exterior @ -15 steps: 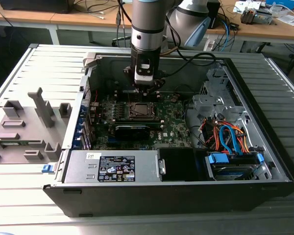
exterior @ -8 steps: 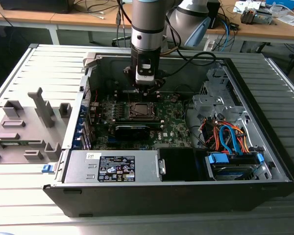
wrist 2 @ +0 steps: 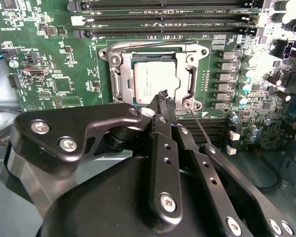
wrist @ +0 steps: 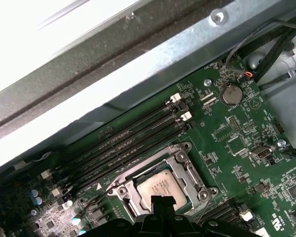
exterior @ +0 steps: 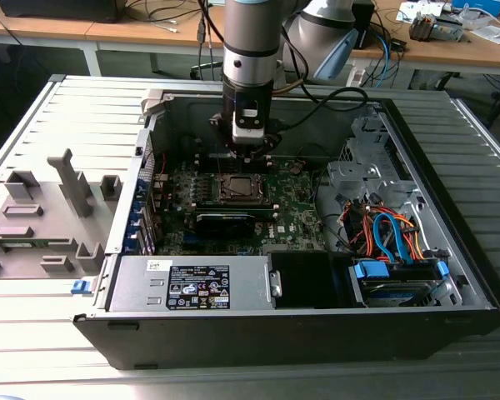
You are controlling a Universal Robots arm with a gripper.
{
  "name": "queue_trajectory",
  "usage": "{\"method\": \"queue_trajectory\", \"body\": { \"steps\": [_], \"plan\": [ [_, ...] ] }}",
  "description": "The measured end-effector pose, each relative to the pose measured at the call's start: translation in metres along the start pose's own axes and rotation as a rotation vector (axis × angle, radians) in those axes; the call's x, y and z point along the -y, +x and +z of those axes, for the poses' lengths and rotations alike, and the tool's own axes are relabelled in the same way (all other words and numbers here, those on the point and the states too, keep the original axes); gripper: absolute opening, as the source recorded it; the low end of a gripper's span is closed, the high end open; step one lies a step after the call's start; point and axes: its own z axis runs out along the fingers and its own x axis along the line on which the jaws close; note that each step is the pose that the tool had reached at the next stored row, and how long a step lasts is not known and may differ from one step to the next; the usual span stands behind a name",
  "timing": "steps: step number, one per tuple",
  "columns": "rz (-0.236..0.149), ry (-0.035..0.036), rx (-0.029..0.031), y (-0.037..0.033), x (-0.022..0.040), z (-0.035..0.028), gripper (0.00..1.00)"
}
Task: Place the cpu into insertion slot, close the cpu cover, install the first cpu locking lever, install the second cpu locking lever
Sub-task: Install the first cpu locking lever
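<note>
Second wrist view gives us the clearest look: the cpu point(wrist 2: 155, 81) already lies flat in the insertion slot point(wrist 2: 149, 49). The cpu cover point(wrist 2: 119, 79) appears folded down around it, its cut-out leaving the grey top bare. We judge that is why the gripper point(wrist 2: 164, 99) sits low at the socket's edge, its tips drawn together with nothing visible between them: a narrow point suits pressing on thin hardware. A thin lever wire point(wrist 2: 201, 129) runs out from a socket corner just beside the fingers point(wrist 2: 160, 128). We cannot tell whether it touches them or is latched.

Around the socket we see long memory slots point(wrist 2: 163, 19) and a row of small components point(wrist 2: 222, 79), all on the green board point(wrist 2: 54, 54), leaving little room. In the exterior view the arm reaches into the open case point(exterior: 275, 333) at upper centre of the frame. The power supply point(exterior: 192, 283) sits at lower centre, and a tangle of cables point(exterior: 392, 233) lies toward the exterior view's right, well apart.
</note>
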Motion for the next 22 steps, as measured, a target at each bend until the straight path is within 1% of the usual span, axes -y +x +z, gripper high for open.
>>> {"method": "queue_trajectory", "body": {
  "steps": [10, 14, 22],
  "plan": [
    [-0.033, -0.0005, 0.0011, 0.0, 0.0, 0.0, 0.11],
    [-0.053, -0.0006, 0.0018, 0.0, 0.0, 0.0, 0.11],
    [-0.077, -0.0009, 0.0027, 0.0, 0.0, 0.0, 0.11]
  ]
}}
